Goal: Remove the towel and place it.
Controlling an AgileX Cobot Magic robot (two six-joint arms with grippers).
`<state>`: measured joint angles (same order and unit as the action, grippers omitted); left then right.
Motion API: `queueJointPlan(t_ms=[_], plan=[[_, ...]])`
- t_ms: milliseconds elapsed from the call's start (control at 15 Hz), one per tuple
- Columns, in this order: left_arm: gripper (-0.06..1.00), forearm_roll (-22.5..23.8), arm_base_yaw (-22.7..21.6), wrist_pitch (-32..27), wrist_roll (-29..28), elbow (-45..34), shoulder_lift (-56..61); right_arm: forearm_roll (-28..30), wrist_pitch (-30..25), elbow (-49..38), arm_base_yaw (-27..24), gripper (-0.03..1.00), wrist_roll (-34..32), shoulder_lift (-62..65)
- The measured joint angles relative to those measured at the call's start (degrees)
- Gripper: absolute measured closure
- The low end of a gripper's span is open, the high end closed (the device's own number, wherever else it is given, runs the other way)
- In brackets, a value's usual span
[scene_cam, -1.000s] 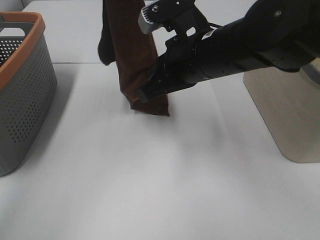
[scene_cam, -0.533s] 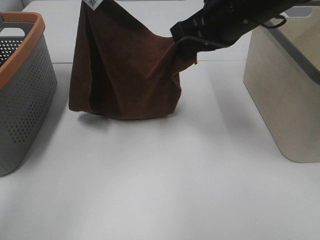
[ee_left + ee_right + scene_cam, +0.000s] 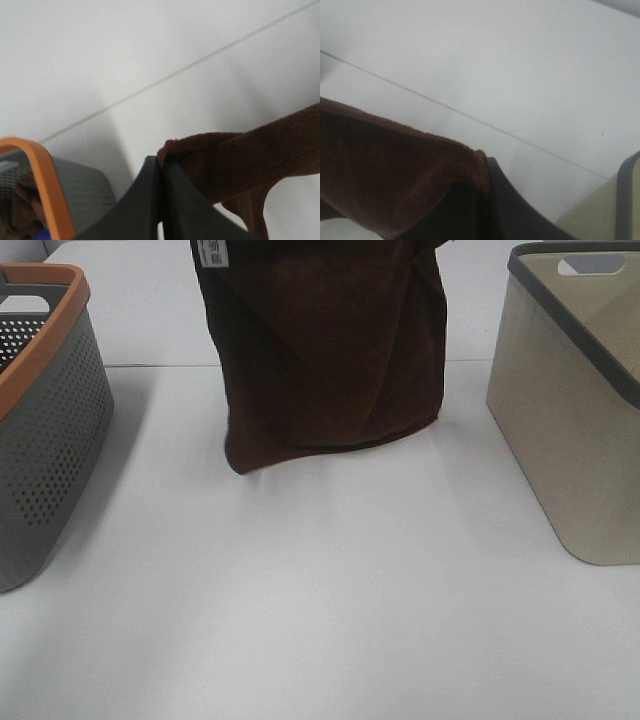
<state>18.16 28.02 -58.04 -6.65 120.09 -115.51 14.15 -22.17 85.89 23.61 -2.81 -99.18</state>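
Left end effector [image 3: 161,167] first: its two dark fingers are pressed flat together, clenched on one top corner of the towel [image 3: 330,350]. The cloth bunches right at the tips and runs away from them in a taut band. Over to the right end effector [image 3: 481,186], and it is the same story: fingers closed tight, the other top corner nipped between them and the hemmed edge stretching off to the side. Neither one shows in the high view; both sit above its top edge.

Out from the grip, the towel hangs spread between the two arms like a curtain, with the small white tag [image 3: 212,253] up at its top corner on the left arm's side. Its lower edge droops low over the white surface [image 3: 330,590], one bottom corner lowest. Whether that corner touches down or just clears, I can't tell.

Wider now: the grey basket [image 3: 50,440] with the orange rim stands to the left, the beige basket [image 3: 560,440] to the right, both well apart from the cloth.

So by my read, the removing half is done, with the towel out and opened up in the air. The placing is all to come. The cloth must go down and both grips must let go.
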Motion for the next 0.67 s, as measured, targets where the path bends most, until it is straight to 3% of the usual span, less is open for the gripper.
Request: queueJointPlan(t_ms=[200,333,533,667], plan=[[0.94,9.63,-1.09,10.89,-0.34,0.0,-2.23,10.08,6.3,4.87,0.0,0.97,-4.76,-4.41],[0.94,10.6,-3.15,18.33,-3.27,0.0,-3.55,14.78,7.73,10.77,-0.86,0.97,-7.1,-9.11],[0.94,10.94,-7.1,28.13,-7.45,0.0,-6.88,15.53,9.91,18.62,-4.18,0.97,-9.8,-16.73],[0.94,11.0,-7.96,29.97,-7.73,0.0,-9.28,15.18,10.14,19.42,-4.47,0.97,-10.03,-19.42]])
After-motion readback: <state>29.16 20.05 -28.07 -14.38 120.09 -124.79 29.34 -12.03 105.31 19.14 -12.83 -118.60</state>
